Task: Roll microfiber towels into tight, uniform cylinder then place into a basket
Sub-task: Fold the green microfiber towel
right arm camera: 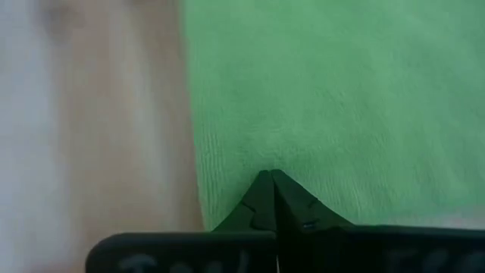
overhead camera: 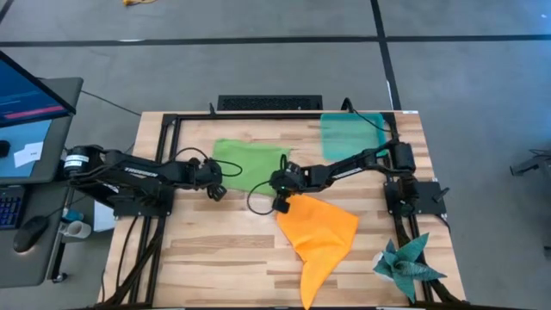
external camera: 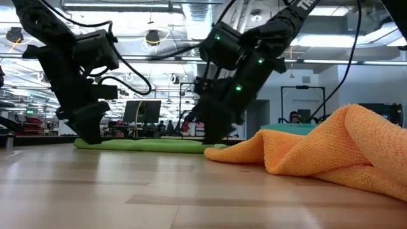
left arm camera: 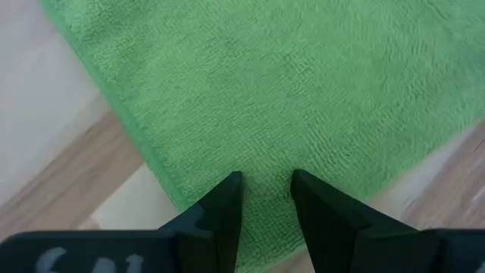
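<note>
The lime green towel (overhead camera: 250, 162) lies flat on the wooden table toward the far side. The orange towel (overhead camera: 320, 234) lies rumpled nearer the front; a raised fold of it (external camera: 343, 143) shows in the low view. The basket (overhead camera: 353, 133) stands at the far right. My left gripper (left arm camera: 267, 182) is open, its fingers standing over the green towel (left arm camera: 303, 98) by the near left corner. Whether they touch the cloth I cannot tell. My right gripper (right arm camera: 269, 180) is shut at the towel's near right corner. My right gripper is shut on the green towel's near edge (right arm camera: 250, 171), close to its right corner. The fingers (right arm camera: 303, 205) slant down from the table's right side and meet at their tips. The towel lies flat on the table, with faint creases beside the tips.
A dark teal spiky plant stands at the near right corner. The orange towel's tip (external camera: 219, 152) reaches close under my right gripper (external camera: 213, 141). Bare wood lies along the table's near left (overhead camera: 215, 258). A monitor and a mouse are on a side desk (overhead camera: 26, 129).
</note>
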